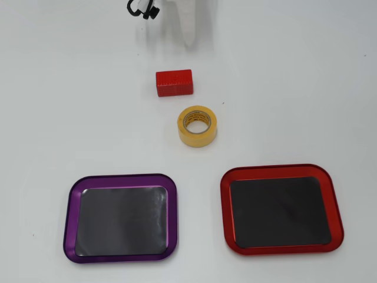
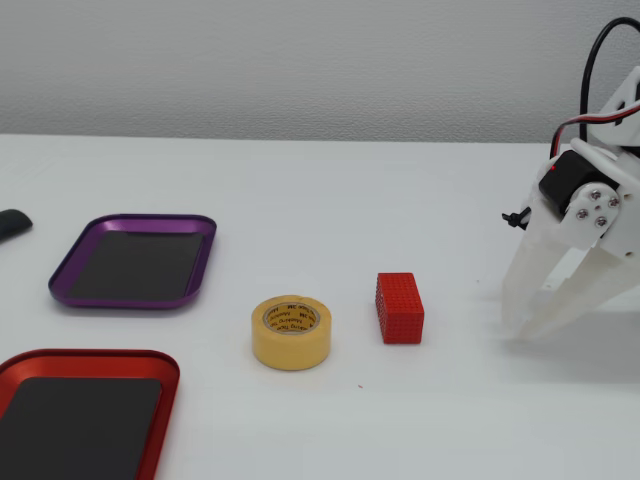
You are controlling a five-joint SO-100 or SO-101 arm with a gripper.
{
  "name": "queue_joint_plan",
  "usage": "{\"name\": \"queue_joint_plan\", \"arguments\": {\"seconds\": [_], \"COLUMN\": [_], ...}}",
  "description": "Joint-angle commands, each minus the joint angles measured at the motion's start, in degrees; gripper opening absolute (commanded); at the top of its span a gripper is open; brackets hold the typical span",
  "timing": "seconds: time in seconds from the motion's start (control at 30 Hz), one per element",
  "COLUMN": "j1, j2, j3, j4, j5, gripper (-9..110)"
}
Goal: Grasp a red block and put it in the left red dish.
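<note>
- The red block [image 1: 174, 82] lay on the white table [image 1: 306, 94] that I was working over, free of any grip, between my arm and the yellow tape roll [image 1: 198, 125], which sat just beside it in the overhead view.
- In the fixed view, my gripper [image 2: 538, 325] hung at the right, well apart from the block [image 2: 400, 308], white fingers [image 2: 525, 275] angled down with tips at or just above the table; they were closed together and held nothing.
- A black servo and a red-and-black cable rode above the fingers.
- Dark print ringed the tape roll's [image 2: 291, 332] inner core; I could not read it.
- The left red dish [image 2: 150, 365] sat at the lower left of the fixed view, its dark floor bare; in the overhead view it [image 1: 281, 172] appeared at the lower right.
- The purple-rimmed tray [image 1: 121, 178] lay alongside it, also bare.
- A dark object [image 2: 12, 223] broke the fixed view's left edge.
</note>
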Motion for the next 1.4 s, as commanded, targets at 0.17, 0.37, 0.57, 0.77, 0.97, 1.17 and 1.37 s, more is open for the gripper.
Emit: {"name": "queue_joint_plan", "arguments": {"seconds": [0.17,0.37,0.57,0.77,0.97,1.17,1.37], "j1": [0.6,0.7,0.8,3.7,7.8,7.6,7.6], "j2": [6.6,6.6,6.5,6.5,6.4,1.3,-21.4], "j3": [0.7,0.7,0.1,-0.6,-7.7,-14.9,-23.6], "j4": [-5.4,-5.6,-6.0,-6.2,-8.3,-8.3,-8.2], "j5": [6.6,6.6,6.5,6.4,5.5,2.6,2.5], "gripper": [0,0,0,0,0,1,14]}}
